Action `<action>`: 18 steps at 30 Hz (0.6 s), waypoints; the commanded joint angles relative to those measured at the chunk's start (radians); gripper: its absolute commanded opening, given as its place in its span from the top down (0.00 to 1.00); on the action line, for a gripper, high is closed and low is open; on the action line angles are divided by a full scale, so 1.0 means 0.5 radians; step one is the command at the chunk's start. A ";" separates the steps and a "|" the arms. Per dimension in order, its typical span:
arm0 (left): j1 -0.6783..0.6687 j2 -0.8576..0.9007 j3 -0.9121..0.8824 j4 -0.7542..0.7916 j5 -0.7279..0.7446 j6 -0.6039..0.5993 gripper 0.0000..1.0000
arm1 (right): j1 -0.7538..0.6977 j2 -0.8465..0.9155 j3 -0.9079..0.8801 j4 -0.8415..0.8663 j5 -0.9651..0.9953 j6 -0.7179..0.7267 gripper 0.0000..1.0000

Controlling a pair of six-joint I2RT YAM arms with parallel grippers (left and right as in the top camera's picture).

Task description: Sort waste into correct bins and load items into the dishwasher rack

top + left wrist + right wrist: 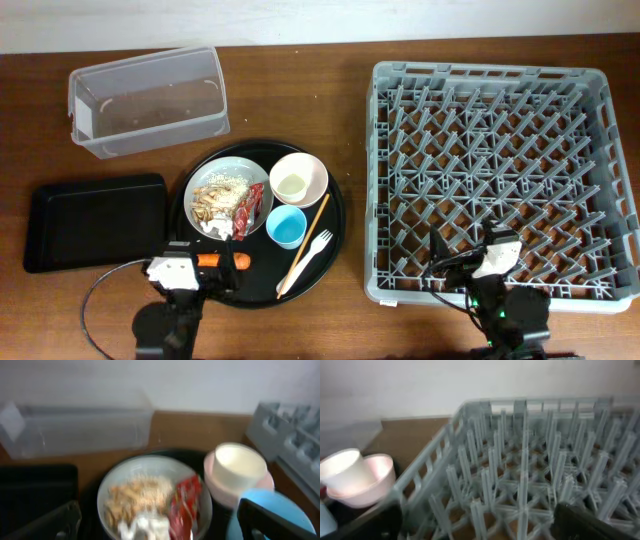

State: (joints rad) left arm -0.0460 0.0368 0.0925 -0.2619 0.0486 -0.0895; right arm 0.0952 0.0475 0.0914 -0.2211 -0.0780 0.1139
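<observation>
On the large round black tray, the pale grey plate [228, 195] holds rice-like scraps [142, 492], the red wrapper [185, 502] and the white tissue [147, 527]. The cream bowl [298, 180] holds the white cup [239, 464]. The light blue cup [286, 226], the white fork [318, 248] and the orange carrot [222, 261] lie nearby on the tray. My left gripper [165, 530] is open and empty, raised in front of the plate. My right gripper [475, 527] is open and empty over the front edge of the grey dishwasher rack [500, 170].
The clear tub [145, 100] stands at the back left. The shallow black rectangular tray [95, 220] lies at the front left. A thin wooden stick [303, 240] lies on the round black tray [338, 225] beside the fork.
</observation>
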 commanded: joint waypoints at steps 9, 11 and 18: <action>-0.011 1.328 1.360 -0.916 0.143 -0.028 0.01 | 0.013 1.099 1.382 -1.125 -0.044 0.052 0.02; -0.011 1.596 1.640 -1.218 0.143 -0.028 0.01 | 0.013 1.257 1.531 -1.305 -0.046 0.053 0.01; -0.011 2.024 1.727 -1.160 0.181 -0.030 0.01 | 0.013 1.392 1.569 -1.390 -0.028 0.052 0.01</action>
State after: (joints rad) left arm -0.0479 0.9745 0.9390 -0.9176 0.1207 -0.0982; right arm 0.0956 0.7471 0.8528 -0.9150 -0.0975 0.1326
